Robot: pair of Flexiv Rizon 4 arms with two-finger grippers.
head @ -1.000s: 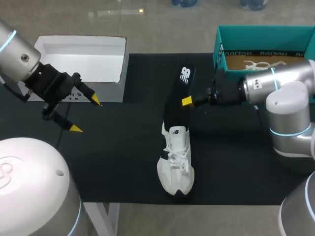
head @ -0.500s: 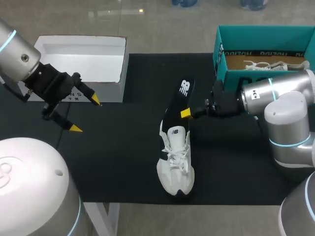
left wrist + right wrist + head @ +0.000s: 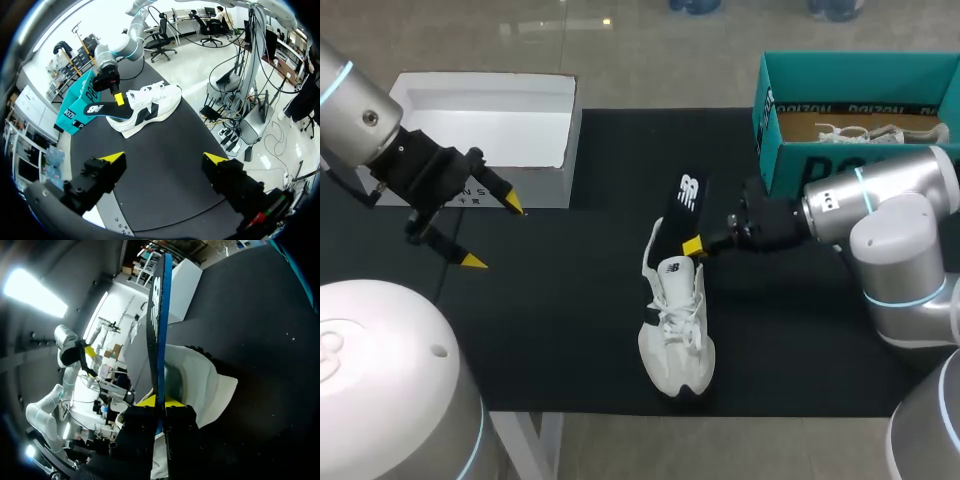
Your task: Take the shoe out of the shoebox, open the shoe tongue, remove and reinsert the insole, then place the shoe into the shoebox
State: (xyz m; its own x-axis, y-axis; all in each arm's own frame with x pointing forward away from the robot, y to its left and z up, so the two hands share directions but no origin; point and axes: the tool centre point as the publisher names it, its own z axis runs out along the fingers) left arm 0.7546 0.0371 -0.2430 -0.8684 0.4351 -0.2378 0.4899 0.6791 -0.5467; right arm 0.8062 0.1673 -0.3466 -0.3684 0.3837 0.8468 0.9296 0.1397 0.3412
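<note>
Right wrist view: the right gripper (image 3: 159,407) is clamped on a thin black insole with a blue edge (image 3: 159,315). One black finger presses each flat face, and the insole stands edge-on, rising ahead of the fingertips. Just beyond the fingers lies the open collar of a white lace-up sneaker with dark trim (image 3: 200,385). The head view shows the same grip from above. The right gripper (image 3: 692,246) comes in from the right side and holds the insole (image 3: 682,205) near its lower end. That end meets the heel opening of the sneaker (image 3: 677,330), and the rest slants up and away from the shoe toward the far side of the table. How far the end sits inside the shoe cannot be told. The sneaker rests on its sole near the middle of a black mat (image 3: 570,330), toe toward the near edge and laces up. Behind the right arm, at the far right of the mat, stands a teal cardboard shoebox (image 3: 790,160) with a second white laced shoe (image 3: 860,132) lying in it. The left gripper (image 3: 493,233) hangs over the left part of the mat with its yellow-tipped fingers spread wide and nothing between them. It is just in front of a white cardboard box (image 3: 480,110) and well apart from the sneaker. In the left wrist view the left gripper (image 3: 164,158) gapes over bare mat, with the sneaker (image 3: 150,102), the insole (image 3: 100,109) and the right gripper (image 3: 119,98) ahead of it.
</note>
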